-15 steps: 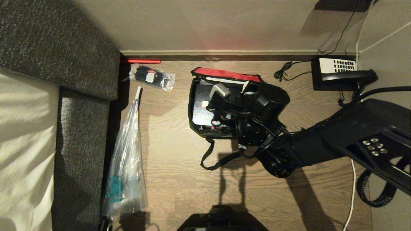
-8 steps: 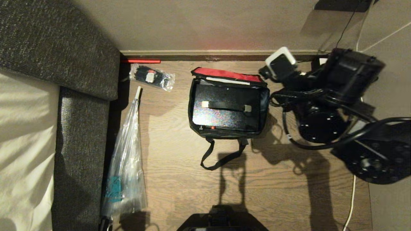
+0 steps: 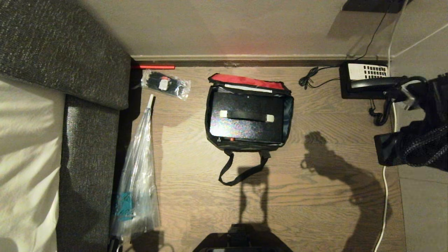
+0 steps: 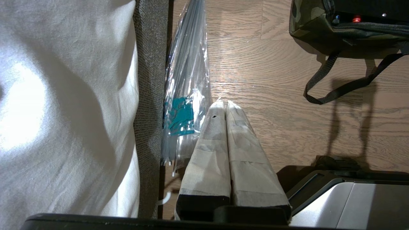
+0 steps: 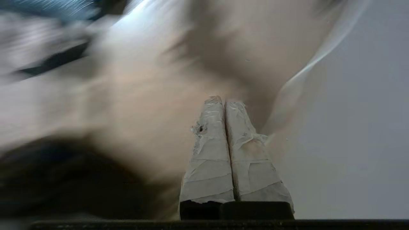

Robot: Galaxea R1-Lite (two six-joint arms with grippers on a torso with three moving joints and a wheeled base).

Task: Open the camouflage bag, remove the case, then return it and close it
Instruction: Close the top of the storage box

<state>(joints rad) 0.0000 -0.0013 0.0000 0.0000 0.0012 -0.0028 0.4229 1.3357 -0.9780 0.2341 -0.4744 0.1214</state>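
The camouflage bag [image 3: 245, 148] stands open on the wooden floor, its red-lined lid [image 3: 250, 81] folded back toward the wall. The case [image 3: 245, 128], black and glittery, lies inside it with its white-ended black handle [image 3: 246, 116] on top. My right arm [image 3: 416, 140] is far to the right of the bag, at the edge of the head view. In the right wrist view the right gripper [image 5: 225, 100] is shut on nothing, against a blurred background. My left gripper [image 4: 224, 103] is shut and empty, parked low beside the bag's strap [image 4: 335, 92], with the bag's corner [image 4: 306, 22] beyond it.
A folded clear umbrella lies along the grey sofa edge [image 3: 87, 140]. A small packet [image 3: 164, 84] sits near the skirting. A black telephone [image 3: 371, 80] and a white cable [image 3: 385, 196] are at the right. My base [image 3: 241, 241] is at the near edge.
The right arm has pulled away from over the open bag, swinging right to the edge of the head view. The case now shows uncovered inside the bag. The bag has not moved.
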